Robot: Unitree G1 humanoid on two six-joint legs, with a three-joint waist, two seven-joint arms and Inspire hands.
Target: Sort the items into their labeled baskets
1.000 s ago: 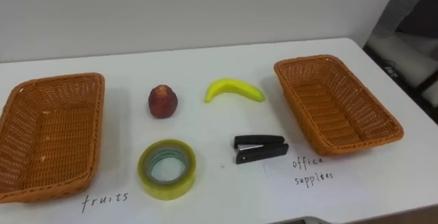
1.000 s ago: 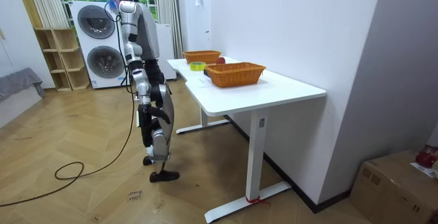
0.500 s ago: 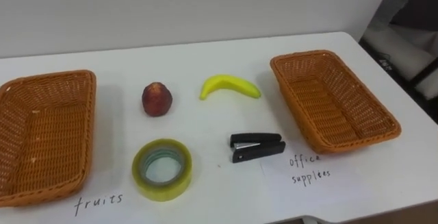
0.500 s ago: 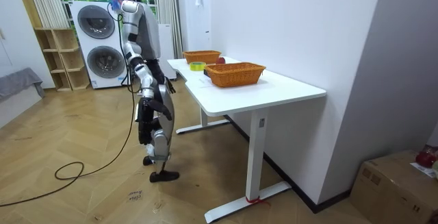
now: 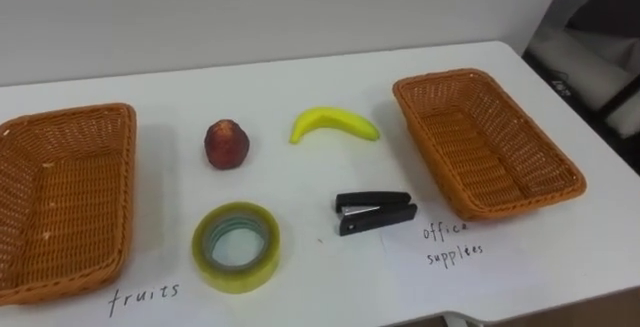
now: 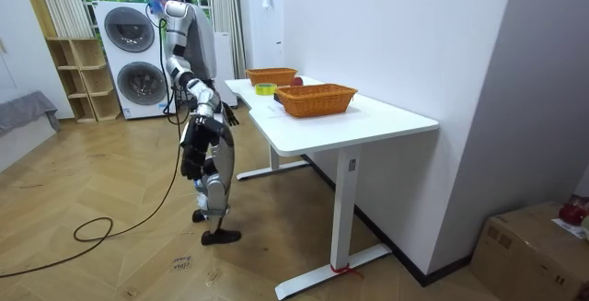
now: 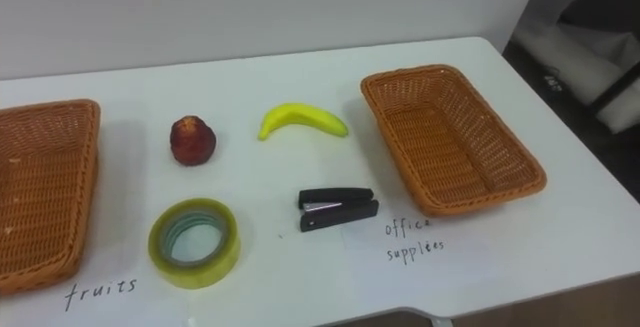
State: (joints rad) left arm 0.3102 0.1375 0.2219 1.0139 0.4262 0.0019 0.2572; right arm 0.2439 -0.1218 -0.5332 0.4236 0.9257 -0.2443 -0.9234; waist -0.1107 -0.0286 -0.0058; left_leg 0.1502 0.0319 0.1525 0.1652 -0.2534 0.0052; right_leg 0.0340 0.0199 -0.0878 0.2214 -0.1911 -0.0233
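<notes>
On the white table [image 5: 300,177] lie a red peach [image 5: 227,144], a yellow banana [image 5: 333,124], a yellowish roll of tape [image 5: 236,278] and a black stapler [image 5: 375,212], all between two wicker baskets. The left basket [image 5: 125,167] has a handwritten fruit label in front of it. The right basket [image 5: 425,147] has one for office supplies. Both baskets hold nothing. In the room view I stand at the table's long side, my right hand [image 6: 221,115] raised in front of my hips, below the tabletop edge.
The table's far edge meets a white wall. Dark furniture [image 5: 600,47] stands past the table's right end. In the room view, washing machines [image 6: 129,62] and a shelf stand behind me, and a cardboard box [image 6: 529,246] sits on the floor at the right.
In the room view my right arm has swung forward and up towards the table edge. The eye view has shifted a little; the things on the table have not moved.
</notes>
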